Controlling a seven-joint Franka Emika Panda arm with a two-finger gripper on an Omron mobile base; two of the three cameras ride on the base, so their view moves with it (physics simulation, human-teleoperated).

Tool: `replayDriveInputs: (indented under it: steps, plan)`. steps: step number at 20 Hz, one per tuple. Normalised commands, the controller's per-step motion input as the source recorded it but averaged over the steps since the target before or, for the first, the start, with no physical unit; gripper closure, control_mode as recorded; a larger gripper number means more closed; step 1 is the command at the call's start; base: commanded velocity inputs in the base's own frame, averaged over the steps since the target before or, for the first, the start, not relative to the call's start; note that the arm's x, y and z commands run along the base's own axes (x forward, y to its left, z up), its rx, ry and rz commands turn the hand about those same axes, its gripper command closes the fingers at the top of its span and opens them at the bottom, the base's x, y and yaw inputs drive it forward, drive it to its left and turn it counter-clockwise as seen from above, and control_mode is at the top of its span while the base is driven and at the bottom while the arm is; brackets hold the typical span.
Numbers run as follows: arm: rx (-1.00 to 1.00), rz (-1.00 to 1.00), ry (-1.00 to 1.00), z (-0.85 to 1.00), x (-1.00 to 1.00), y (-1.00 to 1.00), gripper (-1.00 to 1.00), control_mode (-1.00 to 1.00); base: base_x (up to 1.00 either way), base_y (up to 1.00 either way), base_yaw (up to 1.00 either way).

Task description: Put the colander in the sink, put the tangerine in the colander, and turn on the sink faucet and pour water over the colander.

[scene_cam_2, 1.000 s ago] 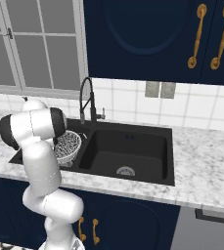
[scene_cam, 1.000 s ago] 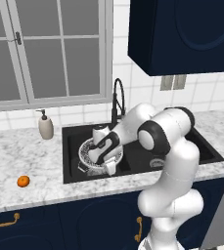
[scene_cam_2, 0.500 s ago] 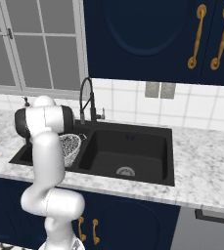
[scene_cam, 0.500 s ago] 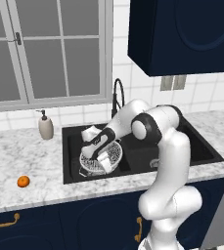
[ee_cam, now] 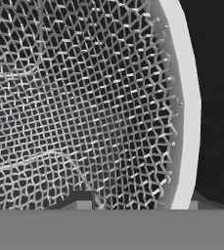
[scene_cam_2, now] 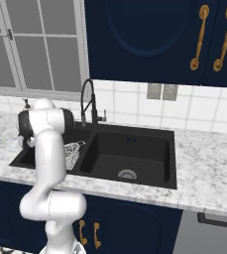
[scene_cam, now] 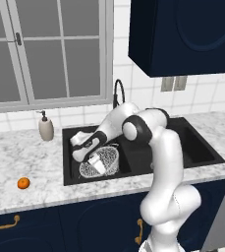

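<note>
Left base view is showing the white arm bending down into the left basin of the matte black rectangular double-basin sink (scene_cam: 192, 142), with its gripper (scene_cam: 95, 162) sitting at the silvery-white wire-mesh colander (scene_cam: 103, 162). The colander is lying inside that left basin, tipped up on its side rather than resting flat, and the white hand is pressing against its near rim. Whether the jaws are clamped on the rim or merely standing around it I cannot tell from these pictures.

Hand view is looking straight into the mesh of the colander (ee_cam: 84, 107) from very close, with its smooth pale rim curving down the right side and the dark sink wall (ee_cam: 218, 97) lying beyond it. One small dark fingertip (ee_cam: 83, 201) is rising on the mesh side of the rim and another is peeking out just past the rim.

A small round orange tangerine (scene_cam: 23, 183) is resting on the grey-white marbled counter (scene_cam: 20, 157), well apart from the sink to its left. A white soap-dispenser bottle (scene_cam: 45, 127) is standing near the back of that counter. The tall black gooseneck faucet (scene_cam_2: 87, 101) is rising behind the divider between the basins.
</note>
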Motion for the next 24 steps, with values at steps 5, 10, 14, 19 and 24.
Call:
replayDriveInputs:
  steps: [5, 10, 14, 19, 24]
  plan:
    - [0.00, 0.03, -0.08, -0.57, 0.00, 0.64, 1.00, -1.00, 0.00, 0.00, 0.00]
    - [0.01, 0.01, -0.25, -0.55, 0.00, -0.25, -1.00, -1.00, 0.00, 0.00, 0.00]
    - [0.14, 0.02, -0.35, -0.09, -0.12, -0.73, -1.00, -1.00, 0.00, 0.00, 0.00]
    - [0.18, 0.04, -0.42, 0.00, -0.09, -0.70, -1.00, -1.00, 0.00, 0.00, 0.00]
    - [0.17, 0.09, -0.56, 0.00, -0.23, -0.42, -1.00, -1.00, 0.00, 0.00, 0.00]
